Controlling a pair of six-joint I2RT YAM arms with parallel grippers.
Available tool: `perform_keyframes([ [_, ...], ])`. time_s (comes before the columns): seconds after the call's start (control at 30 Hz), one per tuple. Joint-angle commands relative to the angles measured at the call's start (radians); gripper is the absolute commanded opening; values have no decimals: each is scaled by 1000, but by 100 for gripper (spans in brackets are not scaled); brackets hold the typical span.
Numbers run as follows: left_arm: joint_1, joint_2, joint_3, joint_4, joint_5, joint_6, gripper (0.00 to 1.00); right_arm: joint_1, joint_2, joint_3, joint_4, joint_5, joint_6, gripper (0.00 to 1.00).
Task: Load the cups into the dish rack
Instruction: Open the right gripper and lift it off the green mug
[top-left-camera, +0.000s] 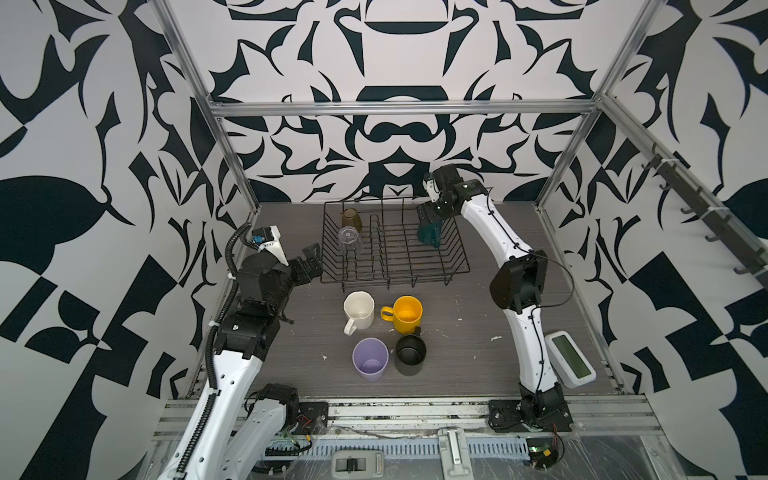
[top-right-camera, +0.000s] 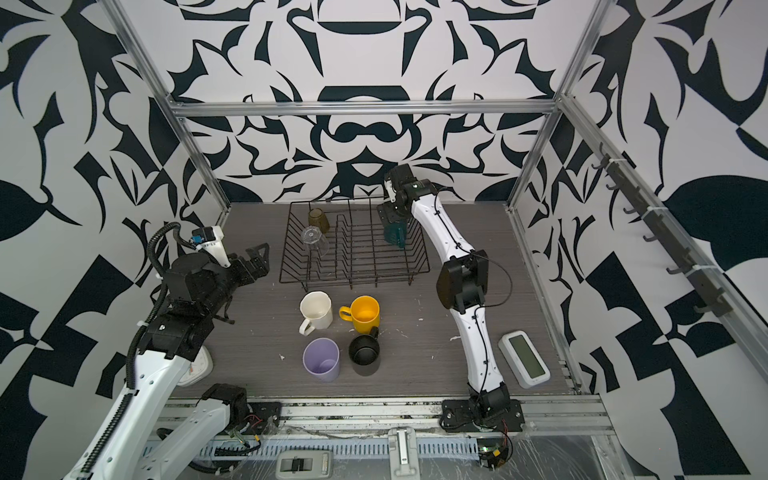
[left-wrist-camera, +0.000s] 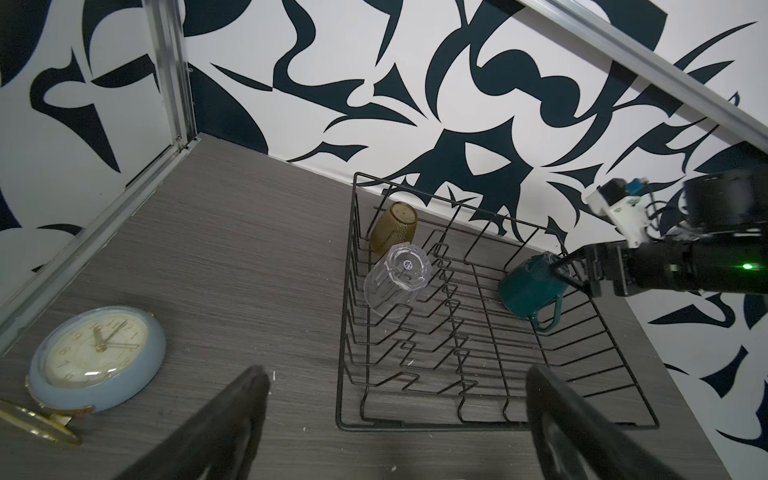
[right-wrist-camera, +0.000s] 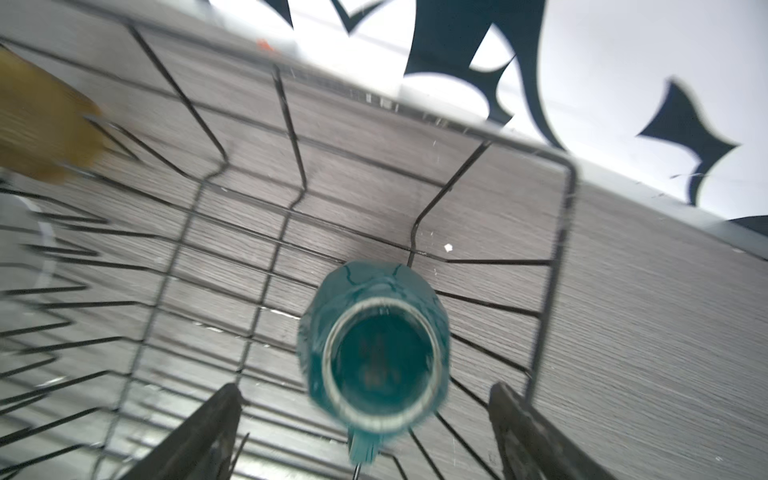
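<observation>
The black wire dish rack (top-left-camera: 395, 279) stands at the back of the table. An amber tumbler (top-left-camera: 351, 220) and a clear tumbler (top-left-camera: 350, 241) rest upside down at its left end. A dark-green mug (top-left-camera: 429, 233) sits upside down at its right end. My right gripper (right-wrist-camera: 365, 388) hangs open just above that mug's base, jaws wide on either side and off it. In front of the rack stand a cream mug (top-left-camera: 358, 309), yellow mug (top-left-camera: 407, 313), lilac tumbler (top-left-camera: 370, 358) and black mug (top-left-camera: 410, 353). My left gripper (top-left-camera: 309, 259) is open and empty by the rack's front left corner.
A round blue clock (left-wrist-camera: 97, 357) lies on the table left of the rack. A white digital clock (top-left-camera: 570, 359) sits at the front right beside the right arm. A white square clock (top-right-camera: 198, 368) shows partly under the left arm. Patterned walls and metal posts enclose the table.
</observation>
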Motion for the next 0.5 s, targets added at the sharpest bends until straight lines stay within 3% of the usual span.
perform_keyframes([
  [0.0, 3, -13, -5, -63, -21, -4, 99, 0, -115, -72, 68, -26, 41, 96],
  [0.27, 3, 5, 25, -182, 19, 4, 100, 0, -421, -528, 328, -149, 167, 95],
  [0.47, 5, 60, 50, -275, 87, 1, 95, 5, -615, -777, 460, -186, 233, 95],
])
